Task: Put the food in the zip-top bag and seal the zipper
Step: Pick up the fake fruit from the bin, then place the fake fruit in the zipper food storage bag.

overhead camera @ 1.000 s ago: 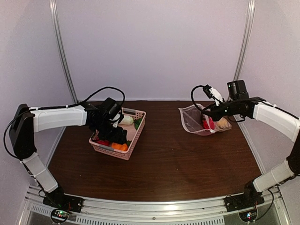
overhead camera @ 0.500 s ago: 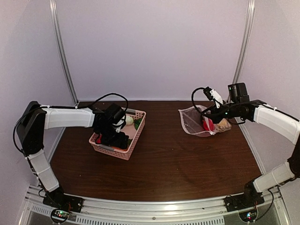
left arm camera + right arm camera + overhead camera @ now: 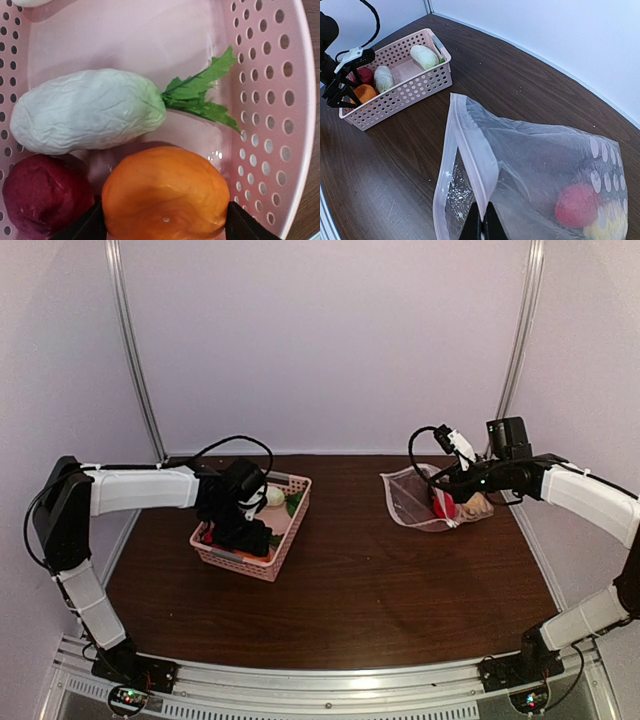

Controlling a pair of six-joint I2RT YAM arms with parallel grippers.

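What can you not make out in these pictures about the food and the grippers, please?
- Left wrist view: whether the left gripper's fingers press the orange fruit; the bottom edge cuts them off.
- Top view: most food in the basket; the left gripper covers it.
- Right wrist view: the yellow food in the zip-top bag; cut by the bottom edge, hazed by plastic.
- Left wrist view: the white food at top left, cut by the edge.

We note a wrinkled white radish [image 3: 87, 110] with green leaves, a smooth orange fruit [image 3: 162, 192] and a dark red piece [image 3: 45, 195] packed close together at one end of the pink basket [image 3: 300, 125]. A second radish [image 3: 424, 56] lies at the other end. Well apart, the clear bag [image 3: 535, 150] sits crumpled, its zipper [image 3: 472, 145] unsealed and its mouth open; a red fruit [image 3: 577, 205] and a yellow piece [image 3: 607, 227] rest in its far corner.
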